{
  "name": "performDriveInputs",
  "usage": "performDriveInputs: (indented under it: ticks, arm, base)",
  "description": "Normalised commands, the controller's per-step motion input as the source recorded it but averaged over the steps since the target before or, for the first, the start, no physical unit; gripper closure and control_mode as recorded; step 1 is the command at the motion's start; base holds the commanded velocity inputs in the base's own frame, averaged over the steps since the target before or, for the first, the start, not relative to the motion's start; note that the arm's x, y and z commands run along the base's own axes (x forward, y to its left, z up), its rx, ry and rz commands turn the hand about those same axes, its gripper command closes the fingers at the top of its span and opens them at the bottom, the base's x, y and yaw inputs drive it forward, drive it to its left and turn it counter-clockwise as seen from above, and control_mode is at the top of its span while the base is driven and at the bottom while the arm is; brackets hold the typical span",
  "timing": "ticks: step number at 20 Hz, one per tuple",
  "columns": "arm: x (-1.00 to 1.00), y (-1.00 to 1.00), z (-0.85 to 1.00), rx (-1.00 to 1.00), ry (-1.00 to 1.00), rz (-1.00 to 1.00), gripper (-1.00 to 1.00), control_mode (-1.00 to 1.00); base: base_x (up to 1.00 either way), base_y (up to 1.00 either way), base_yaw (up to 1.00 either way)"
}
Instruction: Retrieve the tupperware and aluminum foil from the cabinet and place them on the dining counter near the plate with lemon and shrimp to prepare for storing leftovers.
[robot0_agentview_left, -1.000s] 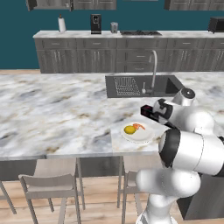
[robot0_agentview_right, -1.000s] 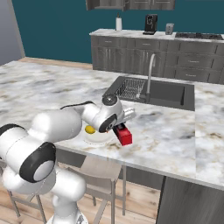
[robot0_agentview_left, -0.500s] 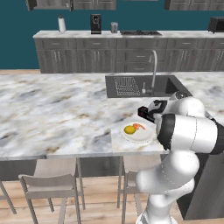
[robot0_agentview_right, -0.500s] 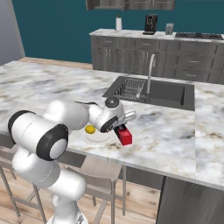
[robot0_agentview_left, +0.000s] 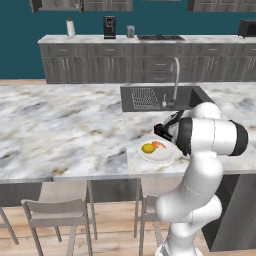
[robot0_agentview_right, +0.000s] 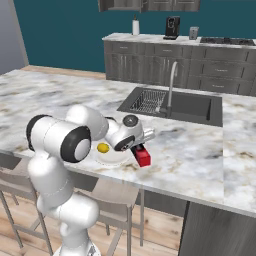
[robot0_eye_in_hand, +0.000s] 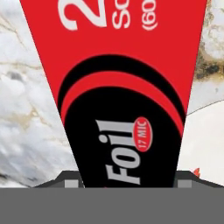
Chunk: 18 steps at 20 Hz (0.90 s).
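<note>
Holding the aluminum foil (robot0_agentview_right: 142, 156) between its jaws, the gripper (robot0_agentview_right: 136, 148) hangs low over the worktop (robot0_agentview_left: 65, 130) near its front edge, just beside the plate with lemon and shrimp (robot0_agentview_left: 156, 151). In the hand view the foil box (robot0_eye_in_hand: 127, 96) runs straight out from between the dark finger tips, its red end pointing away over the marble, with the plate's white rim at the right. Whether the box already rests on the worktop I cannot tell; its red end looks very close to the surface.

By my judgement the foil's trip is nearly done: it needs only to be set down and let go beside the plate. The tupperware is nowhere to be made out on the worktop near the plate, so that half of the job looks to be left.

Close by, the dark inset sink (robot0_agentview_right: 187, 106) and curved tap (robot0_agentview_right: 170, 85) lie behind the plate, well clear of the drop spot. Grey stools (robot0_agentview_left: 55, 210) stand below the front edge. Nothing blocks the placement except the plate itself.
</note>
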Motion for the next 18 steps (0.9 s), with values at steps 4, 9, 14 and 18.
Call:
performDriveInputs:
  ticks: [4, 9, 14, 18]
  arm:
    - [0.37, -0.1, -0.19, 0.06, 0.0, 0.0, 1.0, -1.0]
    - [0.36, -0.15, -0.19, 0.07, 0.0, 0.0, 1.0, -1.0]
    - [0.33, -0.13, -0.29, 0.05, 0.0, 0.0, 1.0, -1.0]
    - [0.34, -0.16, -0.35, 0.05, 0.0, 0.0, 1.0, -1.0]
  base:
    - [0.0, 0.0, 0.0]
    - [0.0, 0.0, 0.0]
    - [0.0, 0.0, 0.0]
    - [0.0, 0.0, 0.0]
